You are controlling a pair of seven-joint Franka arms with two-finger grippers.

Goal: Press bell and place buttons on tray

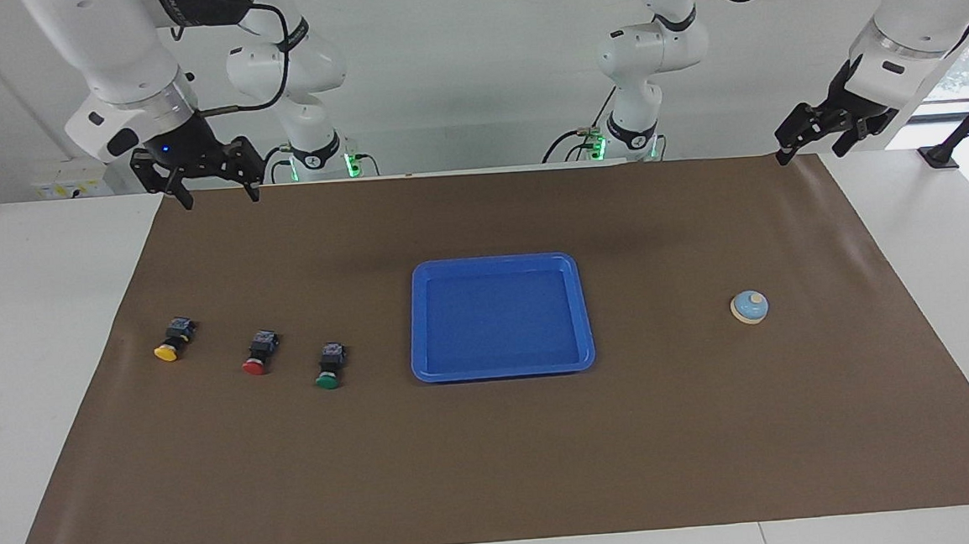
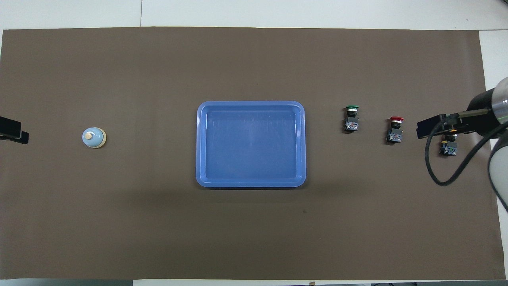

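Observation:
The blue tray point(image 1: 496, 261) lies at the middle of the brown mat, with nothing in it. The light-blue bell point(image 1: 749, 307) stands toward the left arm's end. Three buttons lie in a row toward the right arm's end: yellow point(image 1: 171, 342), red point(image 1: 259, 355), green point(image 1: 330, 367), the green one closest to the tray. My right gripper point(image 1: 219, 196) hangs open and empty over the mat near the buttons. My left gripper point(image 1: 810, 153) hangs open and empty over the mat near the bell. In the overhead view the right gripper point(image 2: 430, 126) covers the yellow button's point(image 2: 448, 147) cap.
The brown mat point(image 1: 496, 456) covers most of the white table. The overhead view also shows the bell point(image 2: 93, 137), the tray point(image 2: 251, 104), the green button point(image 2: 351, 118), the red button point(image 2: 395, 129) and the left gripper's tip point(image 2: 12, 131) at the frame's edge.

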